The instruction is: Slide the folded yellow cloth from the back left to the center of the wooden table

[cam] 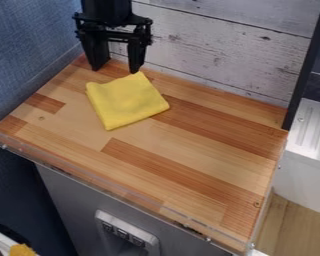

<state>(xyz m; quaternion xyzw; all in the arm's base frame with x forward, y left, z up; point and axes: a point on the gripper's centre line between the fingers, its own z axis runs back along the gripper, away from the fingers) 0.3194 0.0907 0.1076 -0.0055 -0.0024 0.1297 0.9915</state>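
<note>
Pincer (114, 69) wide, empty, at cloth's (126, 101) back edge; bare wood (209, 145) toward front rim.

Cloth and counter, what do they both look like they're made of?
The cloth looks like soft, matte fabric, perhaps cotton or microfiber, going by its limp folds and rounded corners. The counter looks like smooth wood, with grained strips in light and reddish brown, though it could be a wood-look laminate.
</note>
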